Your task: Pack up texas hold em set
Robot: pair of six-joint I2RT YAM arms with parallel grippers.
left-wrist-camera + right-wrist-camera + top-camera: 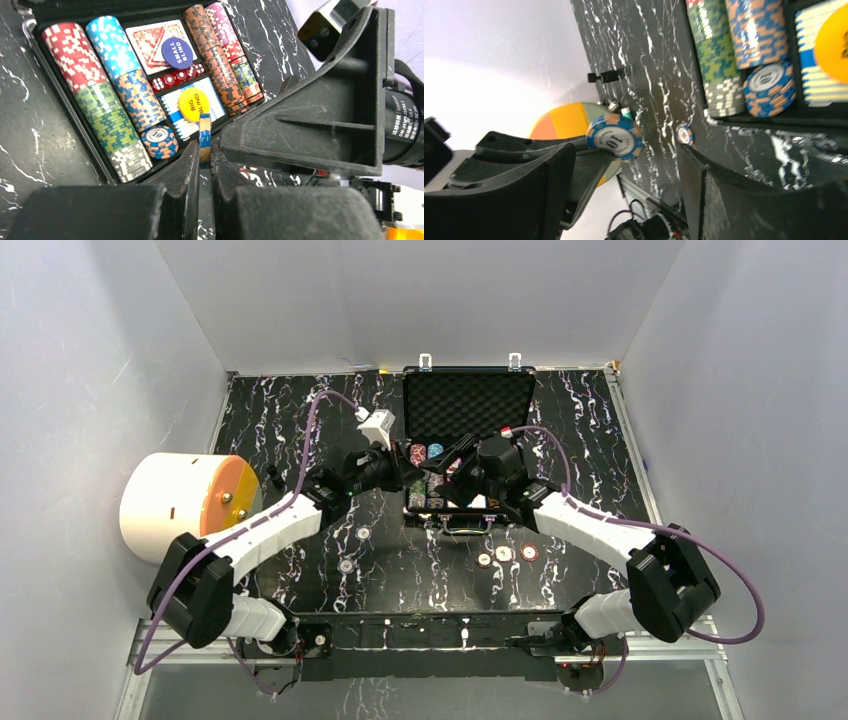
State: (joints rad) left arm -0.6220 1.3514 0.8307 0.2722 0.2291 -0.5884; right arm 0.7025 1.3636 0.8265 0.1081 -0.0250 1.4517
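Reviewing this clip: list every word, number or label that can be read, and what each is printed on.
"SMALL BLIND": purple button in the case.
"BIG BLIND": yellow button in the case.
"10": flat chip, blue and orange, in the case.
"10": near chip, blue and orange, in the right wrist view.
Motor label: too small to read.
Loose chips on the table: too small to read.

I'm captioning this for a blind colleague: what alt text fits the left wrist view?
The left gripper is shut on two blue-and-orange poker chips, edge-on, before the open briefcase. Inside lie rows of chips, card decks, red dice and two blind buttons; the right arm fills the right side.
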